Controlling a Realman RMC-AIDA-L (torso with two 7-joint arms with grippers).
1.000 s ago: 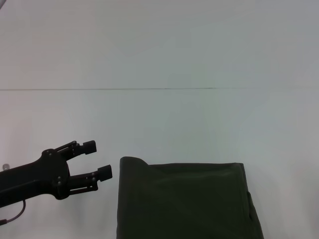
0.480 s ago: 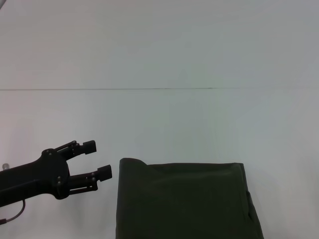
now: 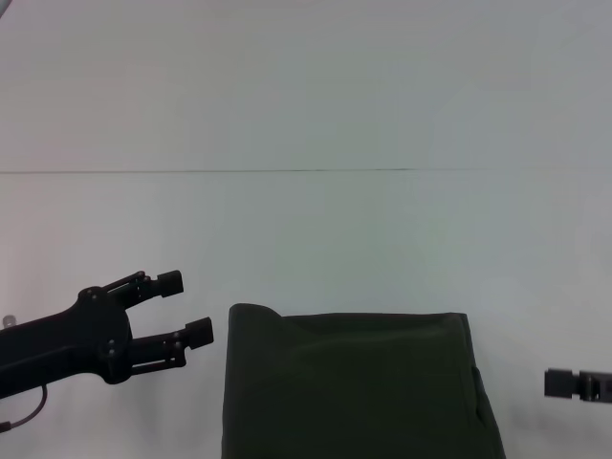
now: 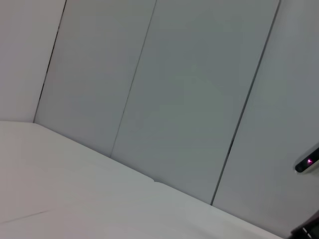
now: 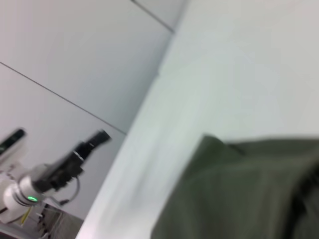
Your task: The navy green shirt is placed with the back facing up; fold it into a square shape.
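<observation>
head view cuts off right gripper [image 3: 550, 383], shirt [image 3: 354, 382].

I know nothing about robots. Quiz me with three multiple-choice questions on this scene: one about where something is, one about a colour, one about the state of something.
1. Where is the left gripper?
A. Beside the shirt's left edge, apart from it
B. Resting on top of the shirt
C. Far back near the wall

2. What colour is the navy green shirt?
A. Bright red
B. Dark olive green
C. White

3. How does the left gripper stand?
A. Shut on the shirt
B. Open and empty
C. Shut on a tool

Answers: 1 A, bare white table shows between its fingertips and the cloth. 2 B, the folded fabric is plainly dark olive. 3 B, its two fingers are spread with nothing between them.
</observation>
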